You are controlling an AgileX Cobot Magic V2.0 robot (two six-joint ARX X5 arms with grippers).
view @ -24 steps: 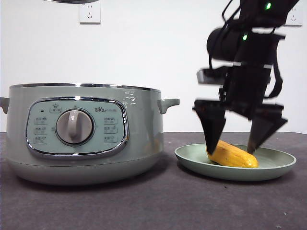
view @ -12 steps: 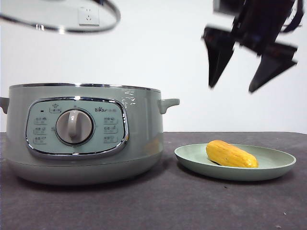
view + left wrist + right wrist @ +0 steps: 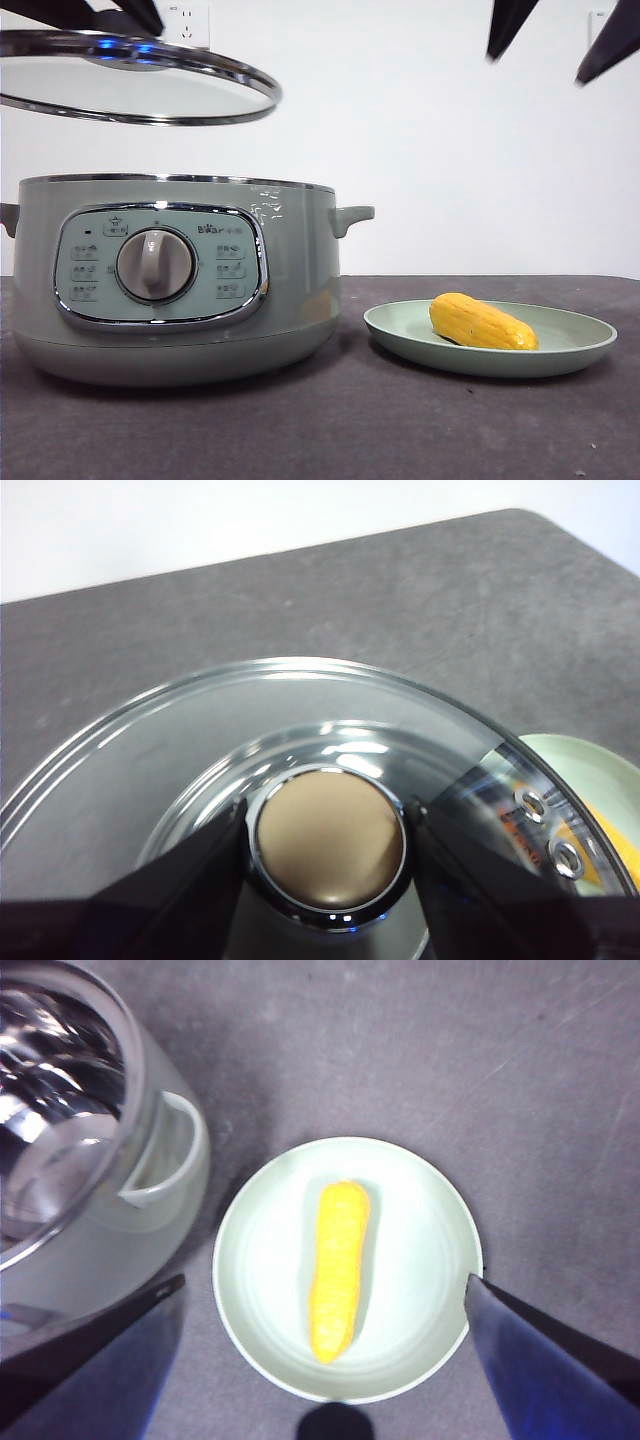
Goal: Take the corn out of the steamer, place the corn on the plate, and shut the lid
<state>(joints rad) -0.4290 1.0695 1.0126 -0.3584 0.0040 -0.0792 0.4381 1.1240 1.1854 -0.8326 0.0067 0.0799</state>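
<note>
In the front view, the lid is held tilted above the steamer, clear of its rim; the corn lies on the plate. In the left wrist view, the left gripper is clamped on the knob; the lid should be levelled and centred before lowering. In the right wrist view, the right gripper is spread wide and empty, high above the plate.

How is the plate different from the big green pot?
The plate is shallow and low, while the steamer is tall and deep. The plate holds the corn; the steamer stands open, its lid held above it by the left gripper. The steamer has a dial and side handles; the plate is plain. Both are round, pale green and on the table.
</note>
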